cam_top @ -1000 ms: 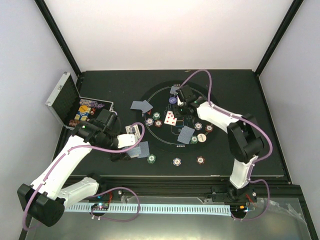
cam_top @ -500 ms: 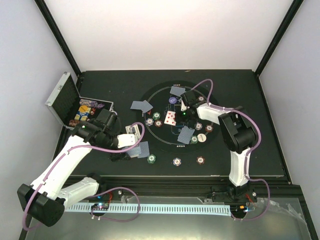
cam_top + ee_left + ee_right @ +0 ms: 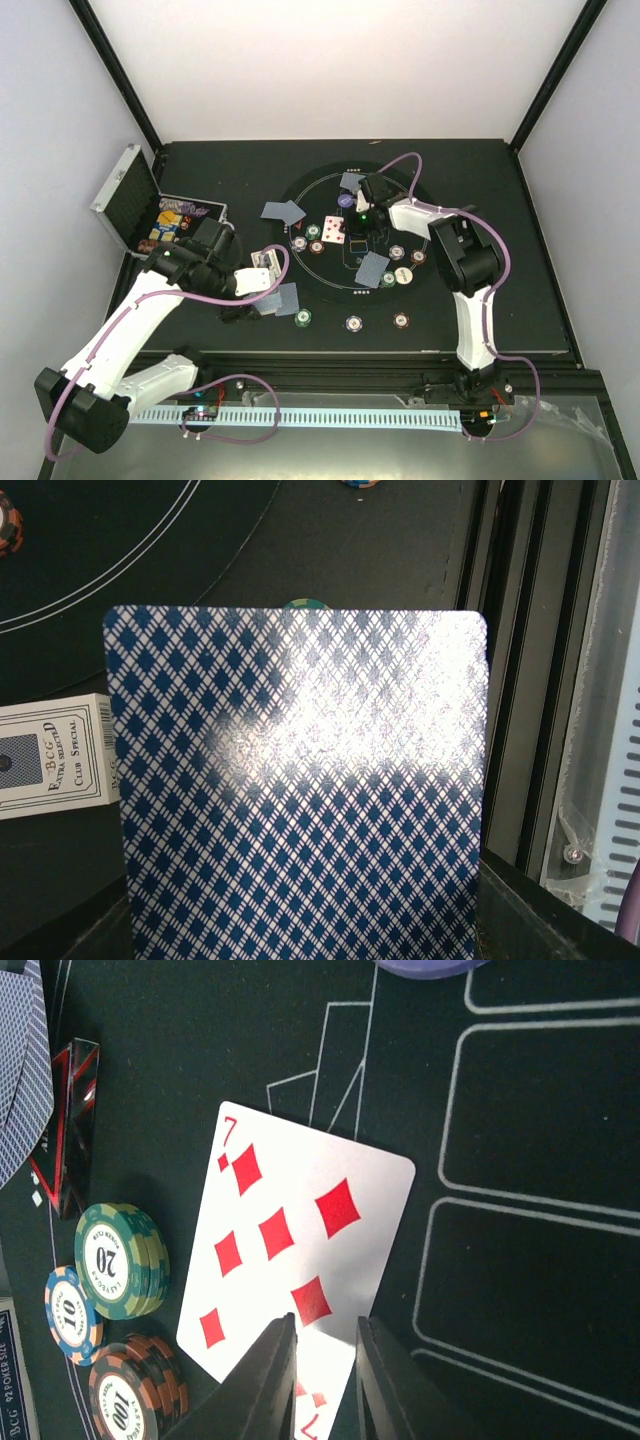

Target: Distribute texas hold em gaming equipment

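Note:
In the right wrist view a face-up seven of diamonds (image 3: 290, 1250) lies on the mat. My right gripper (image 3: 325, 1325) stands over its near end, jaws a narrow gap apart, with the card showing between them. Green (image 3: 118, 1258) and red-brown (image 3: 135, 1395) chip stacks and a red triangle marker (image 3: 70, 1125) lie to its left. My left gripper (image 3: 262, 292) is shut on blue-backed playing cards (image 3: 300, 780), which fill its view and hide its fingers. From above, the right gripper (image 3: 352, 226) touches the face-up card (image 3: 334, 231).
The round black mat (image 3: 300, 190) carries several chips, face-down cards (image 3: 283, 212) (image 3: 372, 268), a purple button (image 3: 346, 200) and a white button (image 3: 401, 275). Three chips lie in front of it, such as one (image 3: 353, 323). The card box (image 3: 265, 260) and the open silver case (image 3: 130, 195) are at the left.
My right gripper has moved left and its arm has folded in. The face-up card has slid a little left with it. The left arm has not moved.

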